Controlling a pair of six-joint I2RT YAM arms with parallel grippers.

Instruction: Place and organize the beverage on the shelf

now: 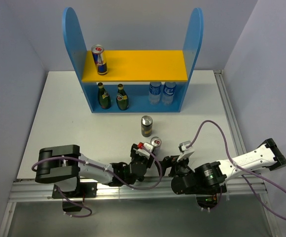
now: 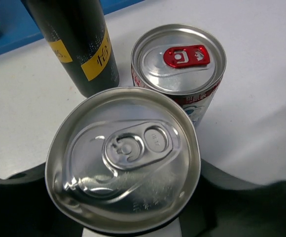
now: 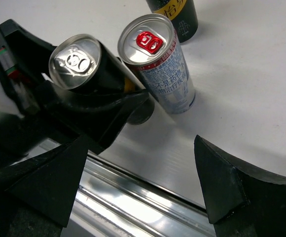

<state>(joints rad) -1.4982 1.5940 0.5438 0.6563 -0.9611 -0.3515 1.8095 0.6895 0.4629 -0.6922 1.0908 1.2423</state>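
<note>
The shelf [image 1: 192,44] stands at the back of the table. A blue-silver can [image 1: 99,59] stands on its yellow board, and two green bottles [image 1: 103,95] stand on the blue base at the left. My left gripper [image 1: 142,157] is shut on a dark can with a plain silver top [image 2: 125,158], also seen in the right wrist view [image 3: 75,60]. Right beside it stands a silver can with a red tab [image 2: 178,59] [image 1: 155,143]. Another dark can [image 1: 146,126] [image 2: 76,44] stands just behind. My right gripper [image 3: 138,187] is open and empty, low over the table's front edge [image 1: 174,165].
Two small blue-and-white drinks [image 1: 161,92] stand on the right of the shelf's lower level. A metal rail [image 3: 133,197] runs along the table's near edge under my right gripper. The left arm's fingers [image 3: 98,106] lie close to my right gripper's left finger [image 3: 49,182].
</note>
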